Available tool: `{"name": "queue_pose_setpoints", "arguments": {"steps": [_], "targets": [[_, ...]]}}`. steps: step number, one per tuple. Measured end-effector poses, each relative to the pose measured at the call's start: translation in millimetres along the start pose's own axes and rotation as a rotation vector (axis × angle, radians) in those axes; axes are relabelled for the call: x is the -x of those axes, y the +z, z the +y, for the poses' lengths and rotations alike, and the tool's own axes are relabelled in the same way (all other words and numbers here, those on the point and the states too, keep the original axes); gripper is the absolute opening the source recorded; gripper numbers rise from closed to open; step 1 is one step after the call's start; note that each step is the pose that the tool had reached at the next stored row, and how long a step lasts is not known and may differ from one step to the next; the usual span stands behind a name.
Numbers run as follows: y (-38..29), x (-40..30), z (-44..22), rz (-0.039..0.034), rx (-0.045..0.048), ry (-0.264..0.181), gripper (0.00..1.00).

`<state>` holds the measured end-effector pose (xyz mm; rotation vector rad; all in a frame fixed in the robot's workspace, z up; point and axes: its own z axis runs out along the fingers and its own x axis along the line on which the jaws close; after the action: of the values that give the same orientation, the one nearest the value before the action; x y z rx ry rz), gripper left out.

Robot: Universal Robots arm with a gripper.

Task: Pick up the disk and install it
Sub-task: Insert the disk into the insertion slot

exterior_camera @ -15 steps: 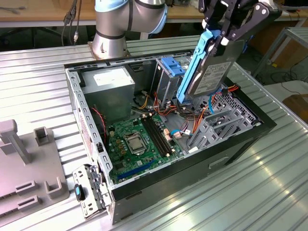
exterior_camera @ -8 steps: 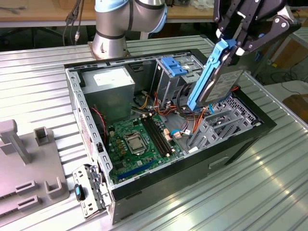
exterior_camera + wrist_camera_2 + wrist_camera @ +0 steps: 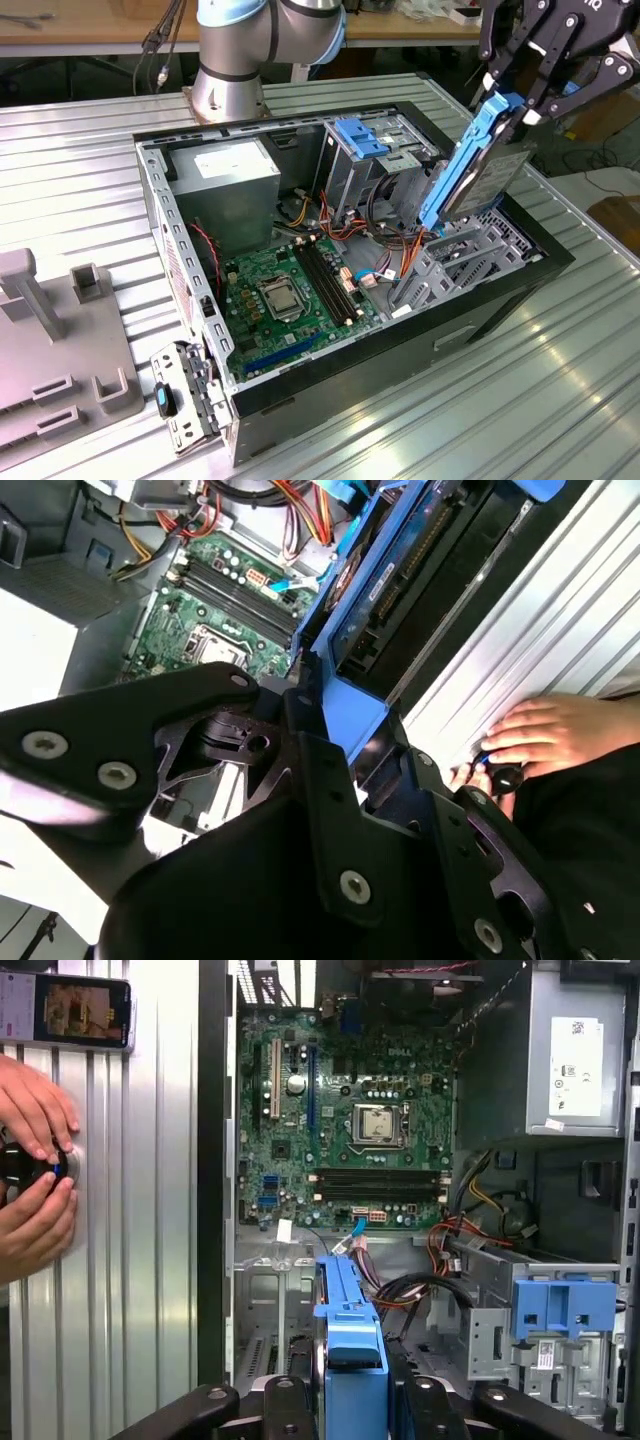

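Observation:
The disk (image 3: 480, 170), a dark drive with bright blue rails, hangs on edge and tilted above the right end of the open computer case (image 3: 330, 385) in the exterior view. My black gripper (image 3: 522, 100) is shut on its upper end. The disk's lower end sits just over the grey drive bay (image 3: 460, 262) without being seated in it. In the second wrist view the disk (image 3: 400, 580) runs away from the fingers (image 3: 320, 740) toward the case. In the first wrist view its blue rail (image 3: 350, 1330) stands between the black fingers (image 3: 285, 1410).
Inside the case are a green motherboard (image 3: 290, 290), a grey power supply (image 3: 225, 180), orange and red cables (image 3: 395, 245) and a paler blue bracket (image 3: 362, 135). A person's hands (image 3: 35, 1160) rest on the ribbed metal table beside the case, near a phone (image 3: 65, 1010). Grey fixtures (image 3: 60, 340) stand at the exterior view's left.

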<state>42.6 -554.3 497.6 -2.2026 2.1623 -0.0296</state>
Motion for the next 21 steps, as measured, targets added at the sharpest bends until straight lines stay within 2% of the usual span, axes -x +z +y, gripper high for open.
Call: {"name": "queue_pose_setpoints", "arguments": {"steps": [3, 5, 10, 15, 21], "targets": [[3.8, -8.2, -1.0, 0.0, 0.0, 0.0, 0.37], [8.8, -11.8, -4.9, -0.0001, 0.0, 0.0, 0.37], [20.5, -12.7, -17.7, 0.0006, -0.0003, 0.013, 0.37], [28.1, -12.9, -18.1, 0.0008, -0.0004, 0.017, 0.37], [31.6, -14.0, -17.9, 0.0018, -0.0007, 0.029, 0.37]]}}
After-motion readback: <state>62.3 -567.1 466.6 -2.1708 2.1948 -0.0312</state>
